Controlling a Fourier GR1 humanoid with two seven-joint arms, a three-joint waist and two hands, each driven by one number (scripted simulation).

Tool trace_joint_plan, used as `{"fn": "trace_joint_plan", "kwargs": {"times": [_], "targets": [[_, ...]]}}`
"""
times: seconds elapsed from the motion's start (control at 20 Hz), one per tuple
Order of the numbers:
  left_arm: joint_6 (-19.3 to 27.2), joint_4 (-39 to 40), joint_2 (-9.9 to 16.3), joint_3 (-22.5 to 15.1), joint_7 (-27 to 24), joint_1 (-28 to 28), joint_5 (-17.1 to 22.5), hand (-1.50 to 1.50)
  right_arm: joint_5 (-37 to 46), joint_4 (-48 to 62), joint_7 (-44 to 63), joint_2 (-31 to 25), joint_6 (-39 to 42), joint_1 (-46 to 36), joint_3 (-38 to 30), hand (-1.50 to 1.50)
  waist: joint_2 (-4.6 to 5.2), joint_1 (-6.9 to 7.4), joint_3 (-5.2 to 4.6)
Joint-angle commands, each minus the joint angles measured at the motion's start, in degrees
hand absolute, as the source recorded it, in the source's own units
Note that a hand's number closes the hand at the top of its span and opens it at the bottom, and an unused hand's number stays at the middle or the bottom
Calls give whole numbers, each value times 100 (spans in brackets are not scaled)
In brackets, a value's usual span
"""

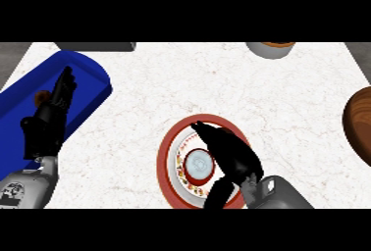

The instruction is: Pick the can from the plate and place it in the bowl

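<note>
Can [198, 163] upright, top facing up

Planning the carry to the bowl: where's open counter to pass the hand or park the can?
Bare counter lies between the blue tray and brown bowl, and from the red-rimmed plate up to the far edge. Crowded: right hand is curled round the can; left hand rests over the tray.

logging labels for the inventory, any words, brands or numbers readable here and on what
None can be read.
The can on the plate shows coloured marks around its side: too blurred to read.
The left forearm's grey casing carries dark marks: unreadable.
</note>
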Motion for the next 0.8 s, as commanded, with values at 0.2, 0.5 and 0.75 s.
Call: {"fn": "trace_joint_plan", "kwargs": {"times": [0.2, 0.5, 0.75], "targets": [[-278, 719, -259, 368, -276, -423, -138, 0, 653, 1049, -705, 773, -55, -66, -119, -150, 8, -16, 0], [-345, -116, -379, 255, 29, 125, -351, 0, 810, 1070, -1243, 480, 477, -4, -308, 150, 1, 2, 1], [-333, -257, -508, 289, 268, -64, -545, 0, 1610, 1731, -1914, 741, -135, 27, -206, 150, 2, 5, 2]]}}
